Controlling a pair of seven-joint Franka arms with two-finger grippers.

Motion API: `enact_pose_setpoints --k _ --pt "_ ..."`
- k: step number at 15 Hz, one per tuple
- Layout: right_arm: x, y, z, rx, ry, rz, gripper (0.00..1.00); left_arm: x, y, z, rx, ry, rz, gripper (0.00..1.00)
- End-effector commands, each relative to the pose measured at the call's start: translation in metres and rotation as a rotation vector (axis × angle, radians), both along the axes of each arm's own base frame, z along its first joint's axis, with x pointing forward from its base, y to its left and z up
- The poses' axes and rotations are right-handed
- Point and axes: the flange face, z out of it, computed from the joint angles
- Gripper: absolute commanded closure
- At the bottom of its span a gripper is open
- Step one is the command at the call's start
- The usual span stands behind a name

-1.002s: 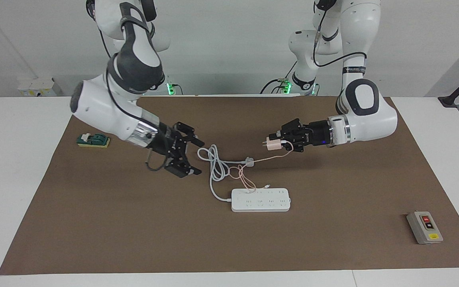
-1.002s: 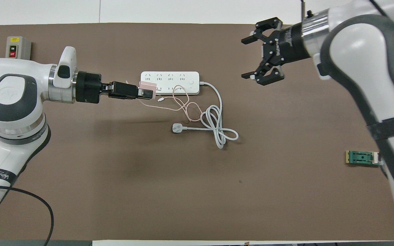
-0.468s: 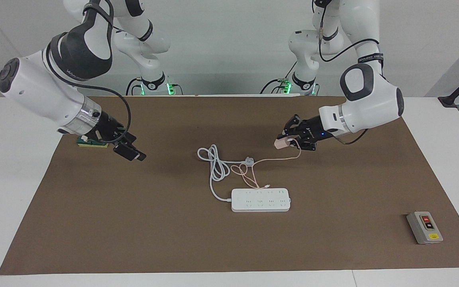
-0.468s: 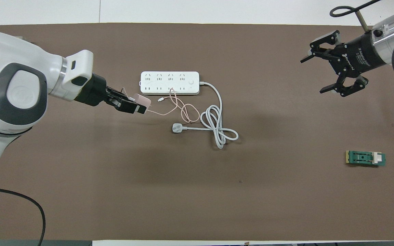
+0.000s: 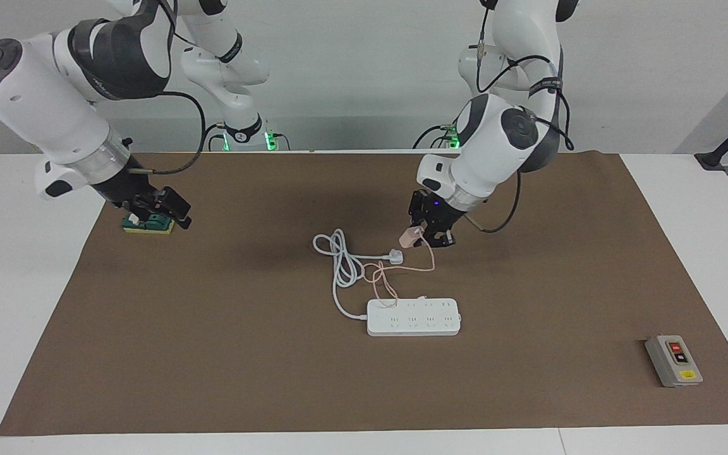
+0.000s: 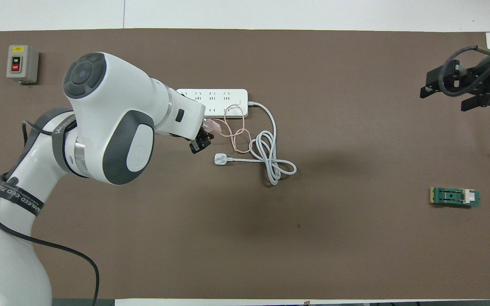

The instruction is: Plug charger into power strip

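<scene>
We see a matt brown mat (image 5: 212, 354), paper-like, on a smooth white table (image 5: 16, 265). The strip (image 5: 413, 317) and charger (image 5: 407, 238) look like smooth plastic; the arms' shells are glossy.

The left arm bends steeply down from its base, elbow high and wrist tipped toward the table, so that the left gripper (image 5: 426, 236) (image 6: 204, 137) points almost straight down, low over the middle of the mat. Its fingers are pinched together. The right arm stretches out toward its own end of the table, forearm sloping downward, with the right gripper (image 5: 162, 212) (image 6: 462, 91) held high above the mat's edge. Its jaws are spread wide and grip nothing. From overhead, the left arm's big white wrist hides much of its own gripper.
</scene>
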Motion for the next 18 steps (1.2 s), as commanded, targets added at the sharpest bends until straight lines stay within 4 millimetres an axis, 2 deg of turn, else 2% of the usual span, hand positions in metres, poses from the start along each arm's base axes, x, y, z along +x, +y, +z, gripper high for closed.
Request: enact_pose_setpoints --k 1,4,6,7,10,12,15,18 --pt "-0.036 -0.016 0.026 -0.060 -0.029 0.185 0.00 0.006 0.002 -0.004 0.145 -0.125 -0.145 1.00" --pt "-0.068 -0.027 0.044 -0.084 -0.040 0.238 0.00 0.010 0.002 -0.005 0.232 -0.205 -0.286 1.00" --pt "-0.090 -0.026 0.043 -0.078 0.001 0.239 0.00 0.015 0.002 -0.005 0.286 -0.268 -0.330 1.00" --pt "-0.094 -0.028 0.039 -0.098 0.017 0.240 0.00 0.019 0.002 -0.006 0.302 -0.314 -0.373 1.00" --pt "-0.098 -0.029 0.034 -0.150 0.041 0.258 0.00 0.036 0.002 -0.018 0.335 -0.403 -0.511 1.00" --pt "-0.097 -0.028 0.039 -0.169 0.031 0.277 0.00 0.045 0.002 -0.033 0.391 -0.410 -0.553 1.00" --pt "-0.095 -0.026 0.063 -0.155 0.018 0.274 0.00 0.044 0.005 -0.046 0.404 -0.371 -0.561 1.00" --pt "-0.099 -0.024 0.063 -0.147 0.040 0.275 0.00 0.049 0.003 -0.059 0.405 -0.368 -0.561 1.00"
